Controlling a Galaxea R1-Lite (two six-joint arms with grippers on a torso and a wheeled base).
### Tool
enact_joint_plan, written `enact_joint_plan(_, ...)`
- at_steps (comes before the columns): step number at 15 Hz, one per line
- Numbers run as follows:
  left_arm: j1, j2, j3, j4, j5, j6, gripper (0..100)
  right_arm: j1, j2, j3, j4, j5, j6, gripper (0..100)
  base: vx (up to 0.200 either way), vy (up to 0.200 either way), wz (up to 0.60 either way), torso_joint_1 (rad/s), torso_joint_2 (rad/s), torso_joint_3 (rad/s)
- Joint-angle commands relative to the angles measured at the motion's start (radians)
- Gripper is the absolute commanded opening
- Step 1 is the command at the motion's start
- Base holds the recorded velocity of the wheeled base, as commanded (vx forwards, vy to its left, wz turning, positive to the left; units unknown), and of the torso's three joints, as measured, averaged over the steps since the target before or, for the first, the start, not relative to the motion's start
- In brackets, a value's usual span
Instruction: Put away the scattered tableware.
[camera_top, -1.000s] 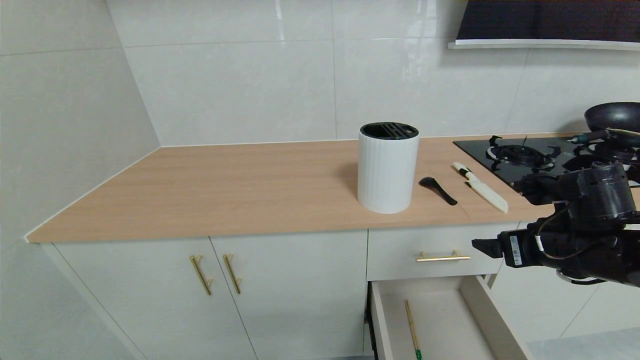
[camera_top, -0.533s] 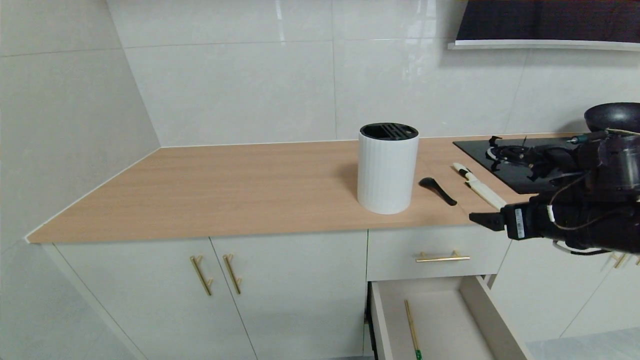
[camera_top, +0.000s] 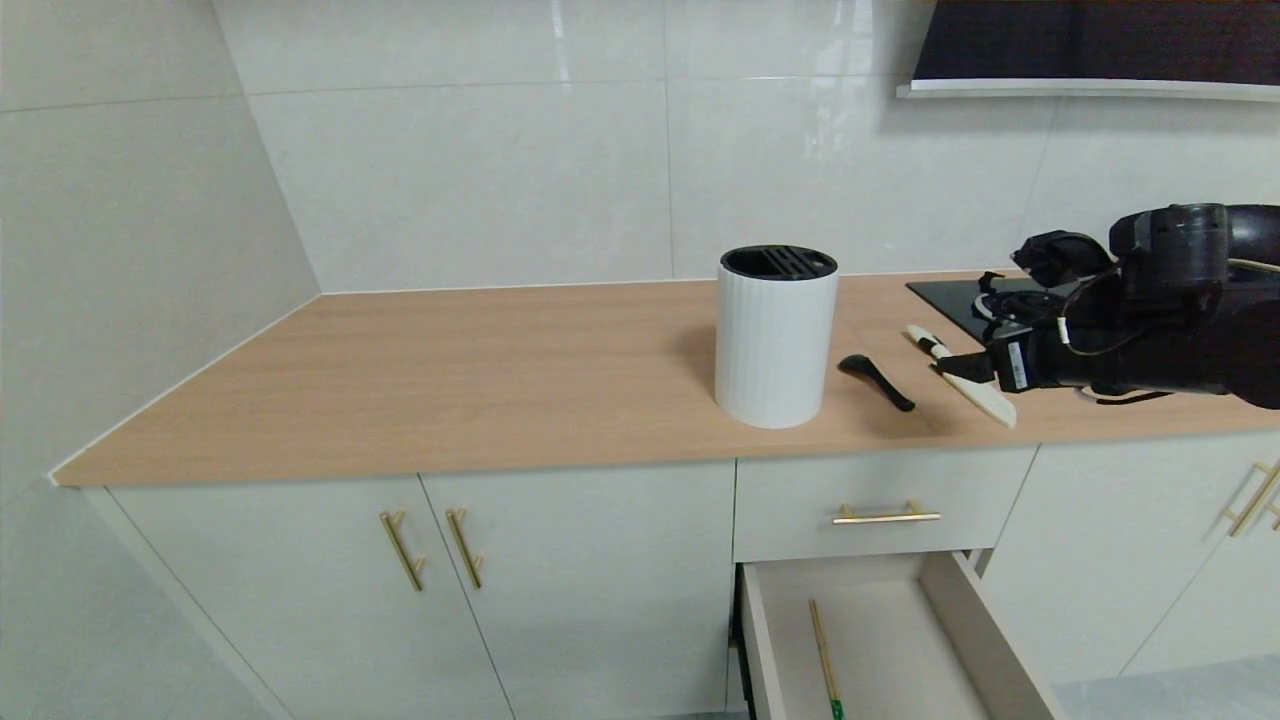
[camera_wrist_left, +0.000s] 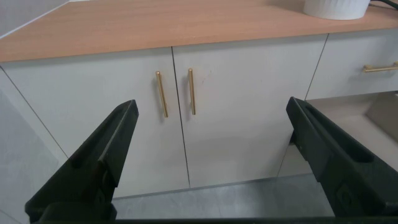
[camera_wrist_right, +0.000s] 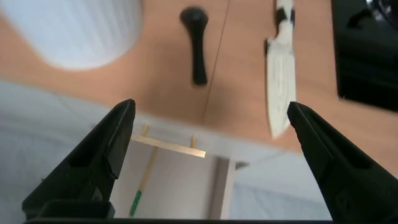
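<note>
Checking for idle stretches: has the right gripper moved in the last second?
Yes. In the head view the right gripper has risen from level with the drawer handle to above the countertop, over the knife.

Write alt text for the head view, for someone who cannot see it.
The right gripper, open, hangs by a white knife on a wooden counter, beside a black spoon and a white slotted holder. Below, an open drawer holds a green-tipped chopstick.
</note>
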Motion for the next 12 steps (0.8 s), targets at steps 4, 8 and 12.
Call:
enact_joint_plan(4, 0.0, 0.001, 0.0, 0.0, 0.0, 0.0, 100, -0.007, 0.22, -0.197, 0.003, 0.076, -0.01, 100, 0.0, 0.0, 0.0, 0.0, 0.0, 0.0)
enact_joint_plan(8, 0.0, 0.001, 0.0, 0.0, 0.0, 0.0, 100, -0.014, 0.294, -0.296, 0.026, 0.141, -0.002, 100, 0.0, 0.0, 0.0, 0.0, 0.0, 0.0)
enact_joint_plan(12, 0.0, 0.001, 0.0, 0.0, 0.0, 0.0, 100, -0.007, 0.336, -0.348, 0.035, 0.175, 0.033, 100, 0.0, 0.0, 0.0, 0.0, 0.0, 0.0)
